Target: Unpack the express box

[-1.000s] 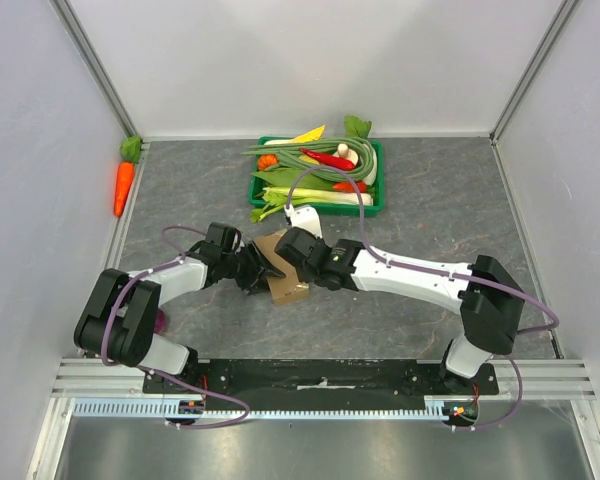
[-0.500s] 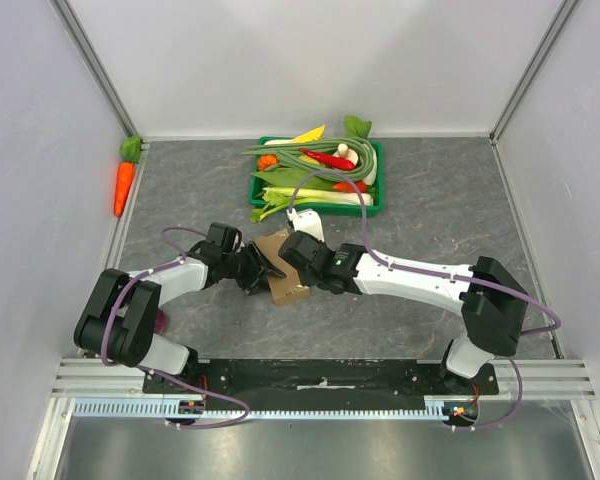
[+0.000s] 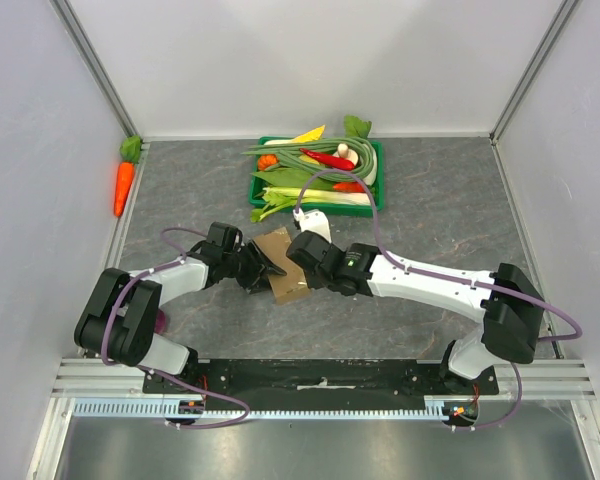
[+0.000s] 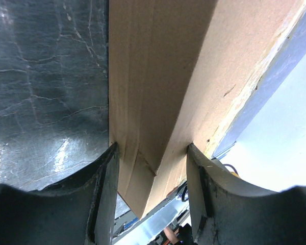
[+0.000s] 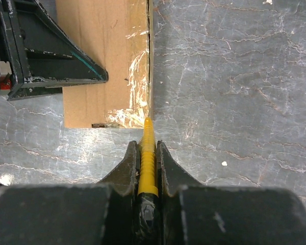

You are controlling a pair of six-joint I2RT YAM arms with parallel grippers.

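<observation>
The express box (image 3: 283, 270), a small brown cardboard carton, lies on the grey table between the two arms. My left gripper (image 3: 263, 268) comes from the left and is shut on the box (image 4: 158, 76), one black finger (image 4: 104, 194) pressed on each side. My right gripper (image 5: 148, 148) is shut on a yellow ridged cutter (image 5: 148, 158). The cutter's tip touches the taped near right corner of the box (image 5: 102, 76). In the top view the right gripper (image 3: 302, 272) sits at the box's right side.
A green tray (image 3: 377, 190) heaped with vegetables stands just behind the box. A toy carrot (image 3: 124, 185) lies at the far left wall. White walls close off three sides, and a metal rail runs along the near edge.
The right arm's elbow and base link have swung to the right, and its wrist has shifted slightly right and nearer. The left arm and the box have stayed put.
</observation>
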